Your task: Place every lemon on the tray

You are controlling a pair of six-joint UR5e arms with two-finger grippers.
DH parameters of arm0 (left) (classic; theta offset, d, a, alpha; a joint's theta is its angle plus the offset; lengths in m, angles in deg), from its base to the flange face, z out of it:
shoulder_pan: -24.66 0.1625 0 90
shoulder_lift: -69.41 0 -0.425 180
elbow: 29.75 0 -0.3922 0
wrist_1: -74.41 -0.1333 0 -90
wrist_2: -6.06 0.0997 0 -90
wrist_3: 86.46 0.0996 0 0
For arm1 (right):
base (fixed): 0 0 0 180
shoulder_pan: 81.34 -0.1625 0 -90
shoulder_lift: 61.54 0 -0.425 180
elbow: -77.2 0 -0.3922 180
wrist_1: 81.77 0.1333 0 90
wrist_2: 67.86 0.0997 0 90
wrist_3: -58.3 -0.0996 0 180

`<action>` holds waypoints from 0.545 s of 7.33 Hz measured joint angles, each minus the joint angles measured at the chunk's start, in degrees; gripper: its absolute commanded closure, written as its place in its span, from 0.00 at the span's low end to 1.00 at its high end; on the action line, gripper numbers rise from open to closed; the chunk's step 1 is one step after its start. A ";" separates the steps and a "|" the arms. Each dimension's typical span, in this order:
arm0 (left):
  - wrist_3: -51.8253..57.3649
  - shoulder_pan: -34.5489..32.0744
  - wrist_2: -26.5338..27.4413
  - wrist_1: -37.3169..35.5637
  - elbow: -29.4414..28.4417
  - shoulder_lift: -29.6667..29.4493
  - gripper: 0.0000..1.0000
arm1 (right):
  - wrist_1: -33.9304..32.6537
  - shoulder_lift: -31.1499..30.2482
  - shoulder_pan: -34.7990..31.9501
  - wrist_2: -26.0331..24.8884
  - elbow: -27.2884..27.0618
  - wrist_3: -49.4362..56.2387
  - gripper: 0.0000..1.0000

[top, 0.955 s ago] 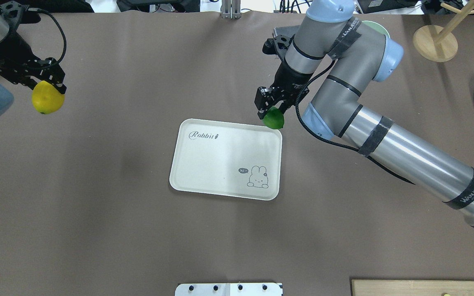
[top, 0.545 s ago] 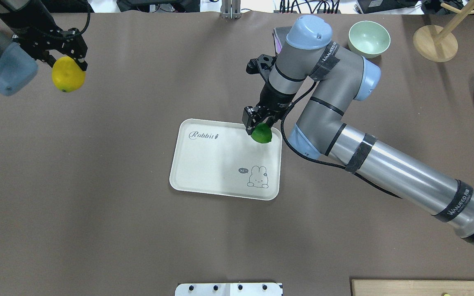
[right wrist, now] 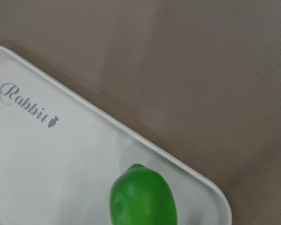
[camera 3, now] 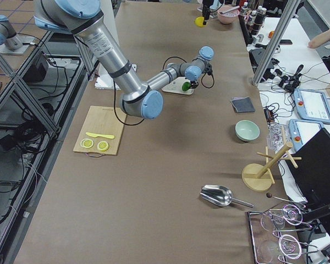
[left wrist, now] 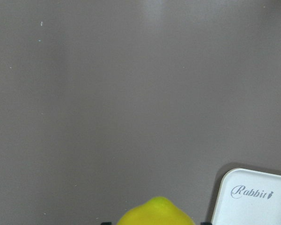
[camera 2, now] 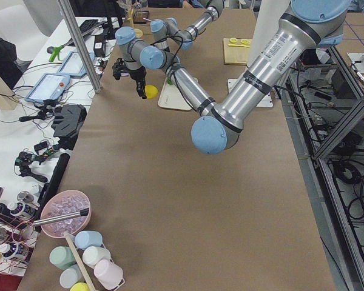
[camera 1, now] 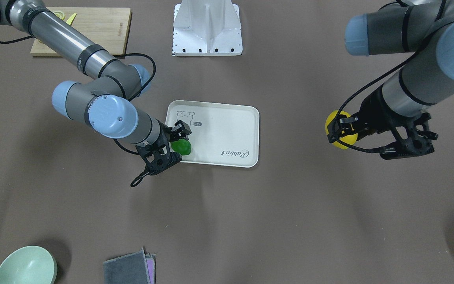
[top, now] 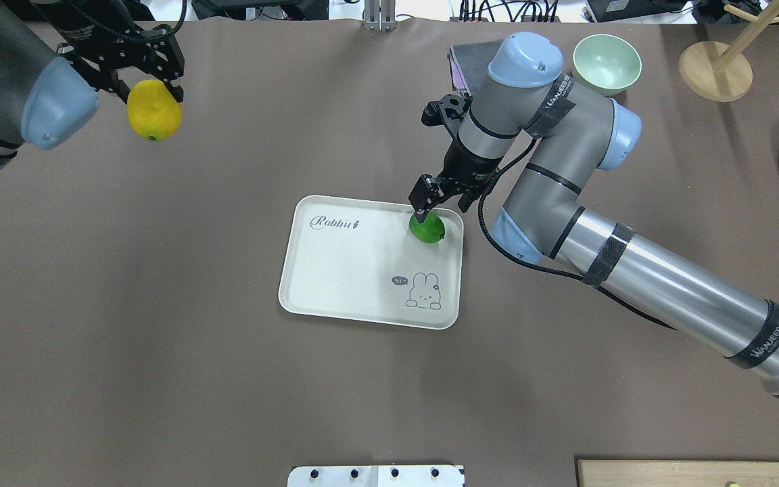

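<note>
Tray (top: 335, 270) is half loaded at best. The green lemon (top: 427, 228) is at its far right corner, on the surface or just above it. My right arm bends in over the tray edge and my right pincer (top: 429, 213) straddles that lemon from above, opening to let it go. The yellow lemon (top: 153, 110) is left to do: my left pincer (top: 149, 88) is clamped on it, raised, well apart from the tray.
</note>
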 measured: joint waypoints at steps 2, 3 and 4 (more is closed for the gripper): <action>-5.75 4.56 3.54 0.05 -0.37 -2.90 1.00 | -0.02 -0.47 -2.46 1.45 0.12 1.18 0.00; -8.22 7.00 5.58 0.19 -0.82 -4.42 1.00 | -0.08 -1.43 -4.81 3.59 0.44 2.05 0.00; -10.73 9.56 7.54 1.01 -1.73 -6.09 1.00 | -0.20 -3.20 -7.95 6.07 0.51 2.63 0.00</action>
